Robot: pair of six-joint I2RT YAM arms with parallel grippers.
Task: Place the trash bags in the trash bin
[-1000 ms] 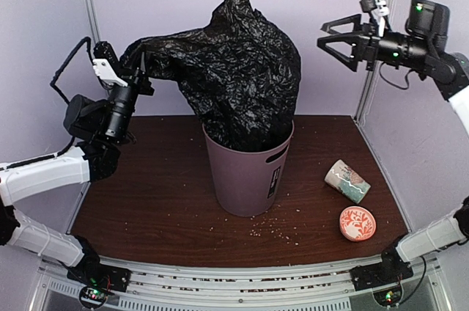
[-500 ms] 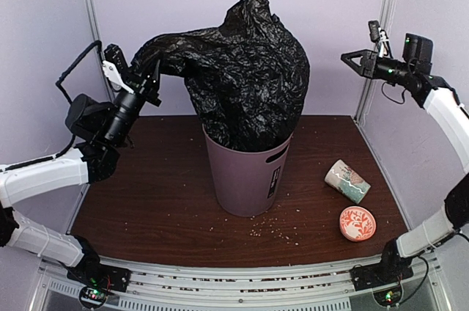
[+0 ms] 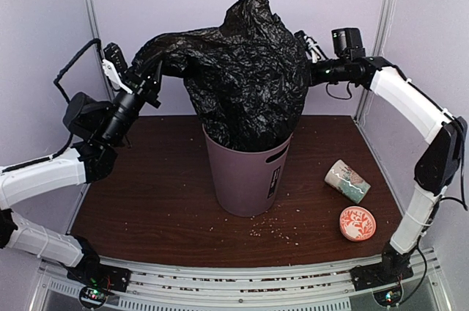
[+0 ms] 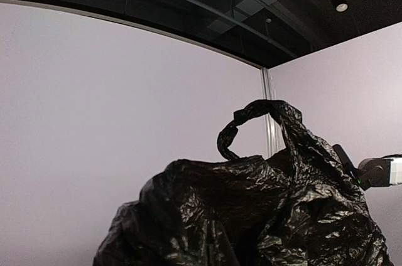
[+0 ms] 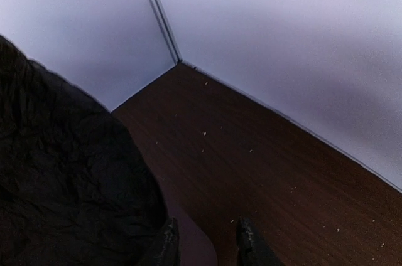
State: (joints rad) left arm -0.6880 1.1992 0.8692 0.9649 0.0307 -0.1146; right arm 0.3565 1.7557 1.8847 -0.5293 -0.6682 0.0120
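A large crumpled black trash bag [image 3: 245,76] bulges high out of the mauve-brown trash bin [image 3: 245,179] at the table's middle. One corner of the bag is stretched out to the left, and my left gripper [image 3: 150,76] is shut on it. In the left wrist view the trash bag [image 4: 251,209] fills the lower frame and hides the fingers. My right gripper [image 3: 302,41] sits at the bag's upper right side. In the right wrist view its gripper [image 5: 207,244] is partly open with nothing between the fingers, and the bag [image 5: 63,178] lies just beside the left fingertip [image 5: 168,244].
A patterned cream mug [image 3: 347,180] lies on its side at the right. A red-and-white round dish [image 3: 357,223] sits nearer the front. Crumbs [image 3: 275,232] are scattered before the bin. Metal frame posts [image 3: 88,3] [image 3: 382,25] and purple walls close in the back.
My right arm swung left from the right post to the bag's upper right side, and its jaws narrowed. The left gripper and its bag corner shifted right and slightly down, then stayed still.
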